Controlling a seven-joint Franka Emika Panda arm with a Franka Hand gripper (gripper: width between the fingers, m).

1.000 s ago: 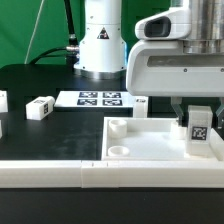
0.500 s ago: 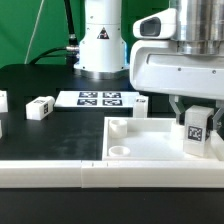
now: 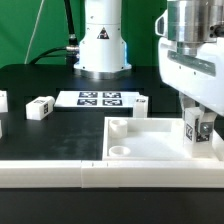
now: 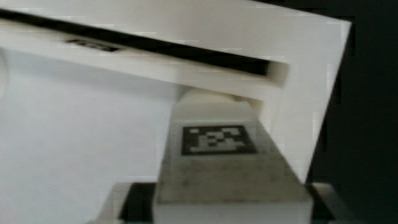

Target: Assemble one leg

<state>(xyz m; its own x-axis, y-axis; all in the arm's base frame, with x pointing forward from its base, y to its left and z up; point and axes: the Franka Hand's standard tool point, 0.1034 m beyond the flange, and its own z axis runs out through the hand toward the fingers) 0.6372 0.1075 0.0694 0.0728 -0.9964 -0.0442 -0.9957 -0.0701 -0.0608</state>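
The gripper [image 3: 199, 121] holds the leg [image 3: 192, 131] pinched between its fingers, upright over the tray's [image 3: 150, 148] corner on the exterior view's right. Within the last second the hand has swung round and the leg's tag has turned with it. It looks like screwing in; whether the leg is seated I cannot tell.

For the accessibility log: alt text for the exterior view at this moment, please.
The arm's tool grips a small white tagged leg upright over the large white tray panel, at the exterior view's right; whether leg and panel touch cannot be told. Behind, on the black table, lie the marker board and several loose legs.
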